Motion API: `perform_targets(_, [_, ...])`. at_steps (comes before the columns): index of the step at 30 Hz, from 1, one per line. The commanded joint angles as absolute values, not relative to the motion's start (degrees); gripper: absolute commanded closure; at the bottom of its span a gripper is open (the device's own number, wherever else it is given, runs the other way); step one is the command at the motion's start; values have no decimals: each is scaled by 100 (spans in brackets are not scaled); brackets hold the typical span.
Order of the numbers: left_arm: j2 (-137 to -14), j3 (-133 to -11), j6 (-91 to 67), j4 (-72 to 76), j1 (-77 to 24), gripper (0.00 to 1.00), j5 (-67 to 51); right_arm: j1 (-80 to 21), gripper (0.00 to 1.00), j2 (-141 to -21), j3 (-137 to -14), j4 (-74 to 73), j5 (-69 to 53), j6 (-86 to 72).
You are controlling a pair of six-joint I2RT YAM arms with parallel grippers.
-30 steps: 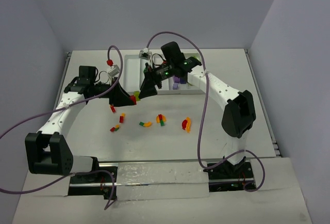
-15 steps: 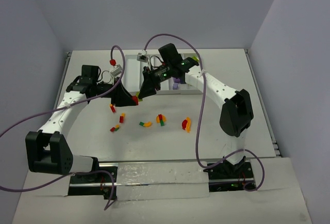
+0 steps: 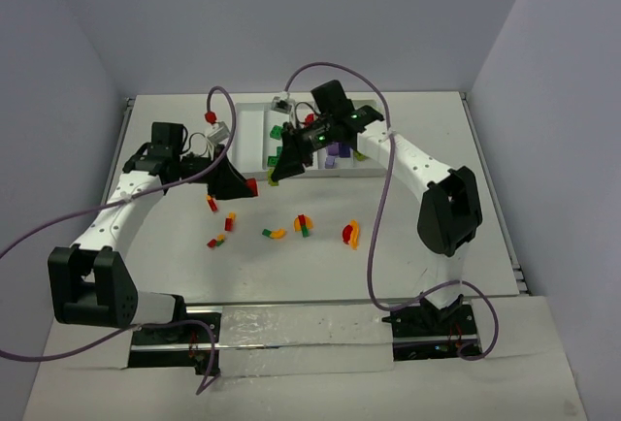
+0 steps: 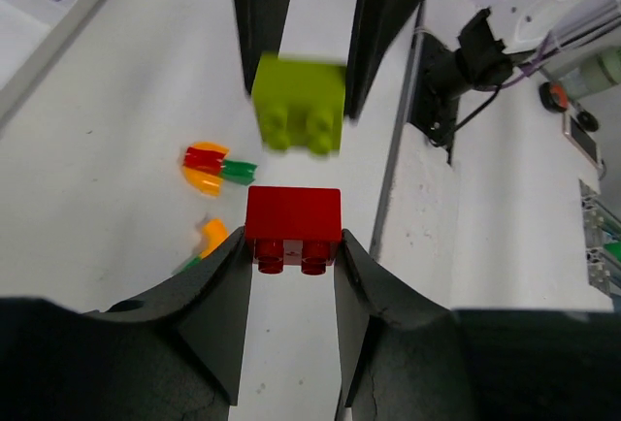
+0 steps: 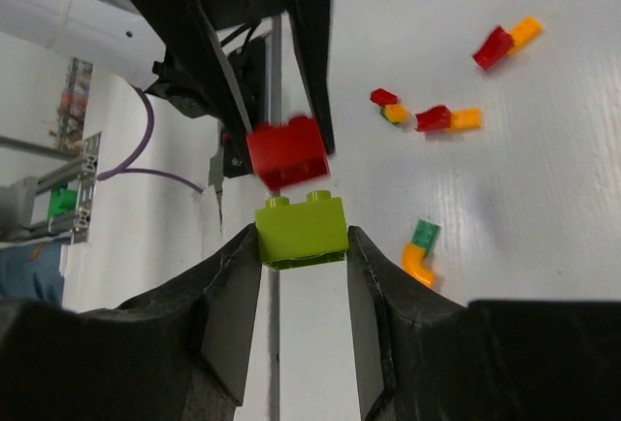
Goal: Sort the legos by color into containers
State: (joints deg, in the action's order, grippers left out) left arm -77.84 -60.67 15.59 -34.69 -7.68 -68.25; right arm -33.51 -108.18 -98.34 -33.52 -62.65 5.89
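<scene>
**Both grippers clamped on one brick each, side by side in front of the tray**

1. Left gripper: the jaws are partly closed, with the fingers pressed against both sides of a red studded plastic brick. The brick is clear of the table and is carried with its side toward the wrist camera.

2. Right gripper: the jaws are partly closed and pinch a lime-green studded plastic brick between the two fingers. This brick is also off the surface.

3. Relation: the two grippers point at each other, tip to tip. The red brick and the lime-green brick sit just beside one another. The left wrist view shows a narrow gap between them. In the overhead view both bricks hang just in front of the near wall of the tray, left of the table's centre.

4. Flat white plastic tray: it lies along the far edge of the table and is divided into long narrow compartments. Dark green bricks lie left of its middle and purple bricks right of its middle. The right arm crosses the tray, so the exact compartments cannot be counted.

5. Loose bricks: small clusters of red, orange and green pieces are scattered across the middle of the table, between the tray and the near edge, well apart from both grippers.
</scene>
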Motion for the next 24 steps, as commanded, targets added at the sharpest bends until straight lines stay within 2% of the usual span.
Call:
perform_targets(1, [-7884,-6064,2244,-3854,-496,100,-6507,-2367,100,-10334,-9419,-3490,-6363,682])
perform_targets(4, [-7927,-6029,2279,-3801,-465,100,-6334,-1741,100,-10140,-9096,-3583,-6355,753])
perform_targets(7, [-7925,-5977,1572,-2952,-521,100,-5980,-1450,100,-10028,-8965,-3680,-6179,855])
perform_targets(12, [-8490,-6278,167,-1152,-1533,98,-3461,-1001,100,-9771,-8760,-3727,-5338,848])
perform_targets(14, [-8897,-6740,-282,-976,-1829,98,-2370,-884,100,-9687,-8663,-3705,-4910,744])
perform_targets(17, [-9868,-7643,-564,-1028,-2255,100,-1340,-826,100,-9564,-8514,-3592,-4093,569])
perform_targets(24, [-11837,-9527,-814,-1384,-2593,100,-418,-757,100,-9476,-8422,-3577,-3322,443])
